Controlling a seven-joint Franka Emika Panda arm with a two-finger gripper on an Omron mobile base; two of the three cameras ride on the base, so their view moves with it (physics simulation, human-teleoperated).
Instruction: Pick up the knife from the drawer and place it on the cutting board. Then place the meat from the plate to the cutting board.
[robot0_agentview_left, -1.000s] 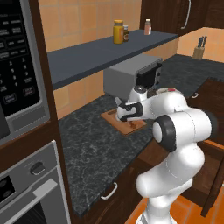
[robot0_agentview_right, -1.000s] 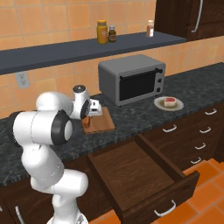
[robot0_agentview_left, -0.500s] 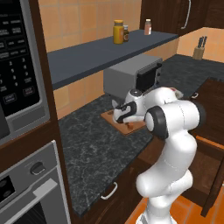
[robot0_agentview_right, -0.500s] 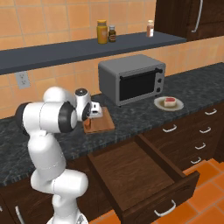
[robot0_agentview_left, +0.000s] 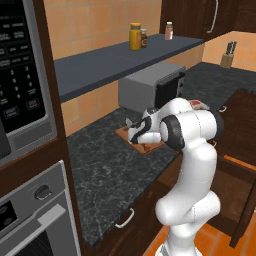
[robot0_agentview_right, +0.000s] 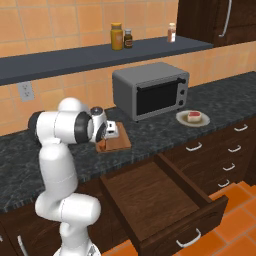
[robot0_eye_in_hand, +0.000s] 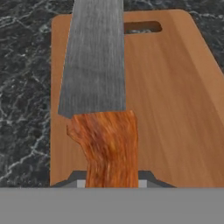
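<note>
1. The gripper is clamped on the knife, gripping the orange-brown handle low down so the grey blade juts forward in the hand view.
2. The knife hangs right over the board, blade running lengthwise toward the slot handle at the board's far end. That lines it up to be set down flat, I'd say.
3. Whether the blade is touching the wood yet, I cannot tell; it looks close above it.
4. From the right base view, the board lies on the dark counter just in front of the toaster oven, on its shelf-outlet side, with the gripper bent down over it.
5. Below the board, the drawer stands pulled wide open, its job apparently done.
6. On the far side of the oven from the board, well apart from it, the meat sits on the plate, untouched.
7. My read: first half nearly finished. Next call is lowering, letting go cleanly, then the reach across for the steak.
</note>
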